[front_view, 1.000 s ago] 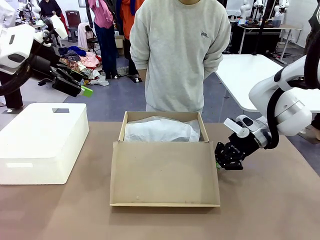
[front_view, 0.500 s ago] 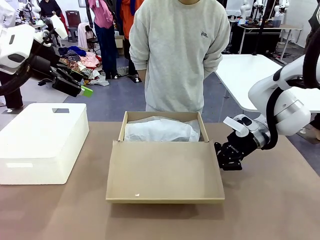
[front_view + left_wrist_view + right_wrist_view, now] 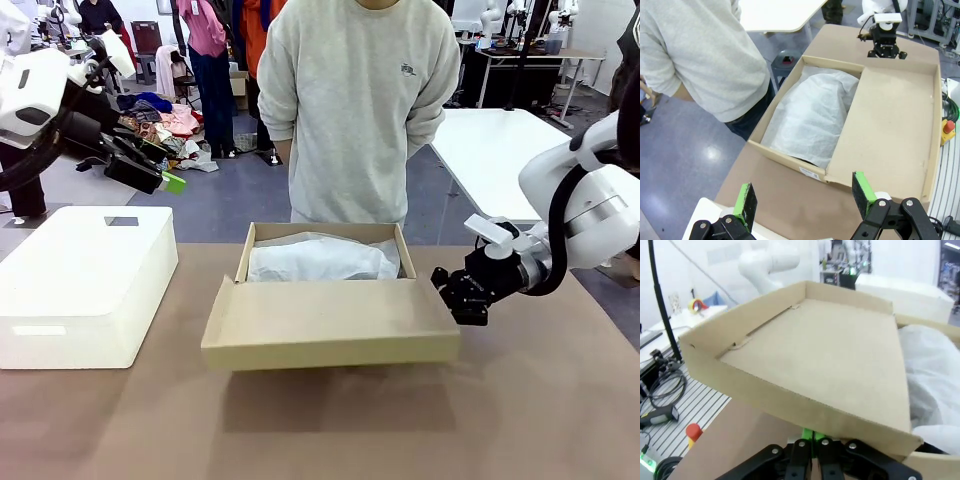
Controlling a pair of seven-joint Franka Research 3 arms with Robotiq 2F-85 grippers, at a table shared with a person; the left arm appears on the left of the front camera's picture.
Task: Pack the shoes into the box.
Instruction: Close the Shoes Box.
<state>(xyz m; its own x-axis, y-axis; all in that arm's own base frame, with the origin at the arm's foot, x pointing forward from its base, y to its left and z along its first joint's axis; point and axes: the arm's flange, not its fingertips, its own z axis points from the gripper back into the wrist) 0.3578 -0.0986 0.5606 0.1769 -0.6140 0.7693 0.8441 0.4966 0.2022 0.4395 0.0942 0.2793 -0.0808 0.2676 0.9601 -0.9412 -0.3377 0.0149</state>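
The tan cardboard box (image 3: 322, 233) sits mid-table, its inside covered by white tissue paper (image 3: 320, 262). No shoes show; whatever lies under the tissue is hidden. The hinged lid (image 3: 330, 322) is tilted up off the table towards me. My right gripper (image 3: 450, 295) is shut and pressed under the lid's right edge, its closed fingers (image 3: 814, 440) just below the lid's side wall (image 3: 805, 405). The left gripper (image 3: 150, 175) hangs high at the far left, open, its green pads (image 3: 745, 202) wide apart.
A person in a grey sweatshirt (image 3: 355, 100) stands right behind the box at the far edge. A large white plastic block (image 3: 85, 280) sits on the table's left. Bare brown tabletop (image 3: 530, 400) lies in front and to the right.
The lid has risen from lying flat on the table to tilted up, its near edge lifted. My right gripper moved up with it. The left arm stayed still.
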